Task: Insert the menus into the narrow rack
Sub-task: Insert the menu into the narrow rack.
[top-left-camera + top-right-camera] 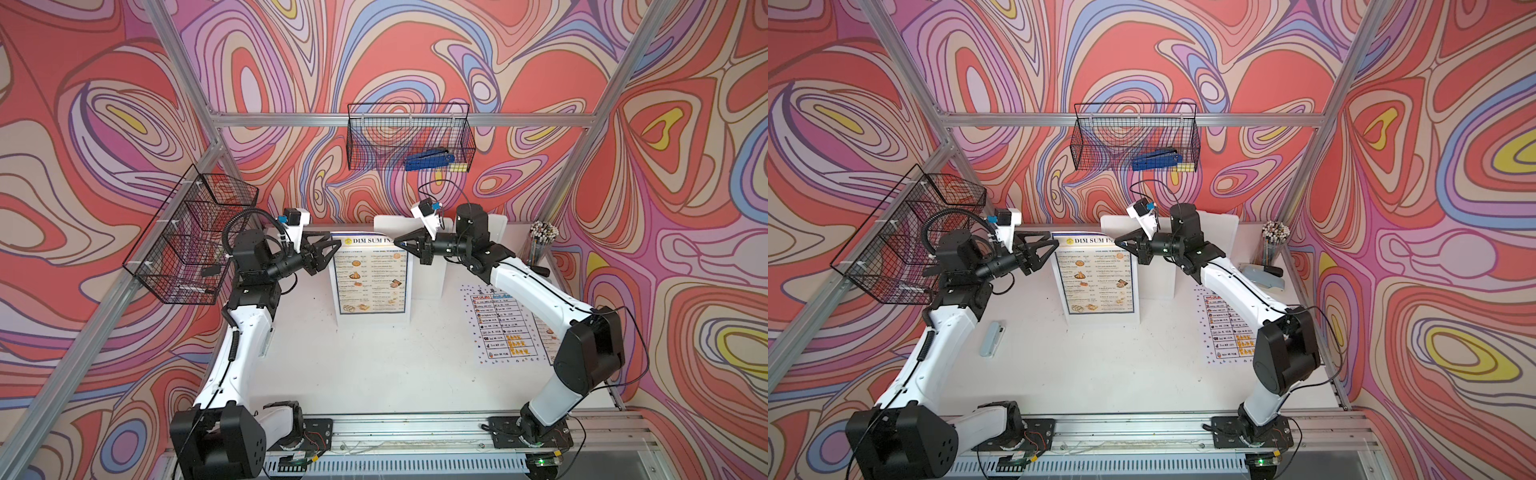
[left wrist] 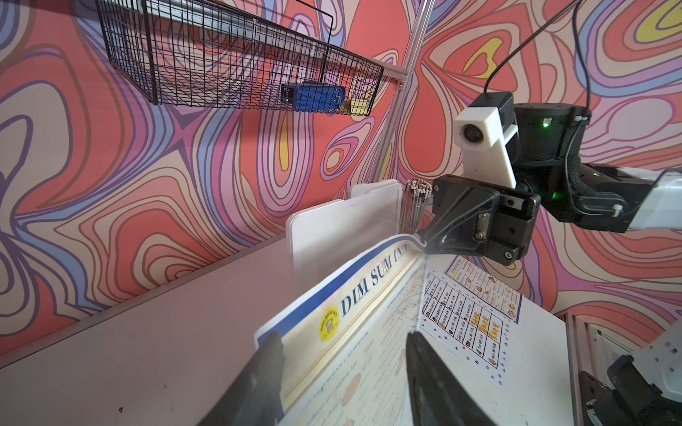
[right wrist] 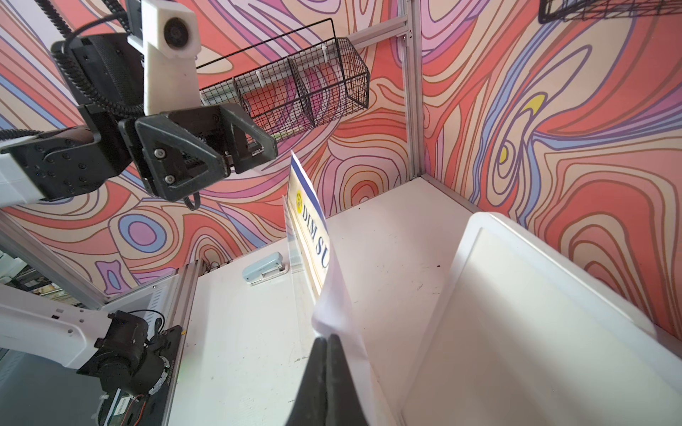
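Menu, blue-bordered, headed "DIM SUM INN": blue menu (image 1: 371, 279) stands upright in the clear rack (image 3: 294, 246), lower edge down in the slot, top edge bowed.
Right gripper (image 1: 399, 242): pressed together on the blue menu's top corner; the right wrist view shows the paper pinched at the tips (image 3: 326, 337).
Left gripper (image 1: 334, 246): spread, at the opposite top corner. The left wrist view has that corner between its fingers (image 2: 267, 363); the right wrist view shows it just short of the paper, with no contact visible.
White menu (image 1: 503, 324): flat on the table (image 1: 374, 374), to the right of the rack, partly under the right arm.
Small menu (image 2: 491, 287): under the far edge of the white menu. It is plain in the left wrist view and mostly hidden by the arm in the top views.
Tub (image 3: 524, 313), white: just behind the rack on its right side, close to the right gripper.
Pen cup (image 1: 542, 241): well to the right of the rack, at the back corner.
Stapler (image 1: 992, 338), pale blue: left of the rack near the left arm; seen in a top view and the right wrist view.
Wall basket (image 1: 409, 137): above and behind the rack, holding a blue item (image 1: 428, 160).
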Motion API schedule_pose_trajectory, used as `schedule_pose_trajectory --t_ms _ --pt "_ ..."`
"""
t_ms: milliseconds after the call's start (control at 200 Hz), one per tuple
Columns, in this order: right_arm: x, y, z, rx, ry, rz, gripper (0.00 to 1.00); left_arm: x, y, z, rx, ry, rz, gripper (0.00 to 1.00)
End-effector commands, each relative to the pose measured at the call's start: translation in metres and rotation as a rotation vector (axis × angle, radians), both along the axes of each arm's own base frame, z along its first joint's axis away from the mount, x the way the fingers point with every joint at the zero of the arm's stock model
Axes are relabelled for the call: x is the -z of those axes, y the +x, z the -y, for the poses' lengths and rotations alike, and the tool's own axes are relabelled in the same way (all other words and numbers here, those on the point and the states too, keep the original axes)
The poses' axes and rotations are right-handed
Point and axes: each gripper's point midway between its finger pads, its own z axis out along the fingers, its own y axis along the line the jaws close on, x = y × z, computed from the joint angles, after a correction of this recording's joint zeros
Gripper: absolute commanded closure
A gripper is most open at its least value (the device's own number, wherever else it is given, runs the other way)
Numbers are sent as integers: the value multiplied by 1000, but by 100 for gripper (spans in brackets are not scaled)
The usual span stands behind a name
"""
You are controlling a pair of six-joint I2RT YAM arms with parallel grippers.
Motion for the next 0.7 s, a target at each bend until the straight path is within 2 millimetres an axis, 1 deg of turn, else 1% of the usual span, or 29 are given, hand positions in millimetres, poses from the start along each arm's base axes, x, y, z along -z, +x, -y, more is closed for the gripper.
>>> schedule_pose_trajectory --t_ms 0,75,120,170,210,280,340,416,476,486,491,506,551,636,696 --pt "-15 11 7 98 -9 4 80 -13 -8 2 19 -4 46 45" --pt "-33 18 14 169 -3 17 69 -14 -9 2 20 -5 48 45" --pt "-45 21 18 217 4 20 65 -13 -9 2 19 -6 48 45" --pt "-56 24 22 266 13 20 65 -13 -9 2 20 -6 49 45" --pt "-64 25 21 297 18 23 64 -14 -9 2 21 -8 48 45" --pt "-73 23 14 345 1 39 64 -13 -9 2 21 -8 48 45" --pt "-76 22 3 387 -27 50 65 -14 -9 2 22 -8 50 45" --pt "-71 23 -16 443 -79 48 67 -14 -9 2 19 -7 51 45" --pt "-61 26 -31 486 -139 49 68 -14 -10 2 16 -7 52 45" --pt "-63 25 -32 497 -143 54 69 -14 -10 2 17 -7 53 45" --pt "-57 27 -35 499 -156 49 69 -14 -10 2 17 -7 53 45" --pt "-50 30 -40 510 -177 45 69 -14 -9 2 16 -7 52 45" --pt "-38 30 -53 526 -224 47 69 -15 -10 2 17 -8 54 45" --pt "-25 33 -69 556 -279 54 69 -14 -10 2 16 -7 54 45" --pt "-16 36 -76 564 -303 49 69 -15 -10 2 18 -8 57 45"
